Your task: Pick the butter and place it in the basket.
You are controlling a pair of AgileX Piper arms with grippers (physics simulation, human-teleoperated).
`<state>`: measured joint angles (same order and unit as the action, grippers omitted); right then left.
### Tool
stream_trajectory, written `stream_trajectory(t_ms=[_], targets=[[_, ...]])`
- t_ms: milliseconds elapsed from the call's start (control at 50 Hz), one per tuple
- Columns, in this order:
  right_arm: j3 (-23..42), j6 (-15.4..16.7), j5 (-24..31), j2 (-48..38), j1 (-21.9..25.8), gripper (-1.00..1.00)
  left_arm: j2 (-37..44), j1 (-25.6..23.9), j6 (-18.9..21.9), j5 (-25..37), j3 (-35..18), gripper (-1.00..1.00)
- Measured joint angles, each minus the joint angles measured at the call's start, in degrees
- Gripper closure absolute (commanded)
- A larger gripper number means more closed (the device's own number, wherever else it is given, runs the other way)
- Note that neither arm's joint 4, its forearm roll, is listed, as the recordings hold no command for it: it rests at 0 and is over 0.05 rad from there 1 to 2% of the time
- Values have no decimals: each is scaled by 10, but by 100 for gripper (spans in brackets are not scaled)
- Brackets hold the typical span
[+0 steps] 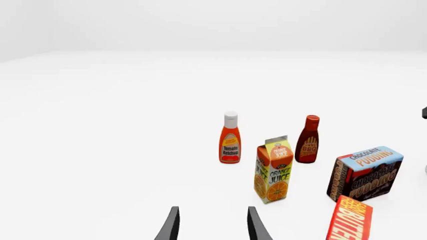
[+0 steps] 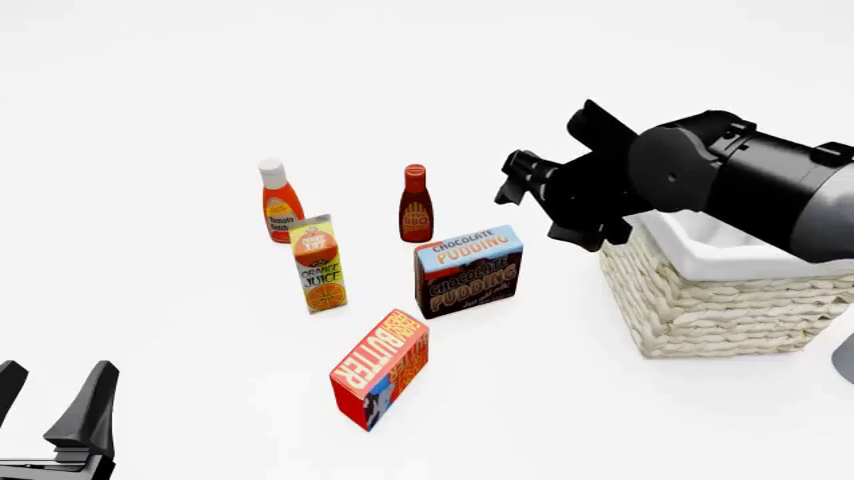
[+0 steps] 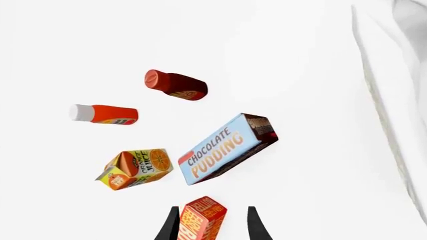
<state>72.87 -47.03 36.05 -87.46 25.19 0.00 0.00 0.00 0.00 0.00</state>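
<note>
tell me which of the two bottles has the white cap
The ketchup bottle, the orange-red one furthest left in the front view. The darker BBQ sauce bottle beside it has a red cap.

The right arm [image 2: 747, 185] covers the far part of the basket [image 2: 714, 300], and the front view's right edge cuts off the basket's right side. In the left wrist view the butter [image 1: 349, 220] runs off the frame, its lettering only partly showing. The left end effector [image 2: 54, 400] is clipped at the front view's corner. Small print on the bottles is too fine to read.
</note>
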Motion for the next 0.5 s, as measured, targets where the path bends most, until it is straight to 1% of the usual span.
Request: stream_trajectory(t_ms=[500], targets=[[1,-1,-1,-2,0,-100,0,0,0,0,0,-100]])
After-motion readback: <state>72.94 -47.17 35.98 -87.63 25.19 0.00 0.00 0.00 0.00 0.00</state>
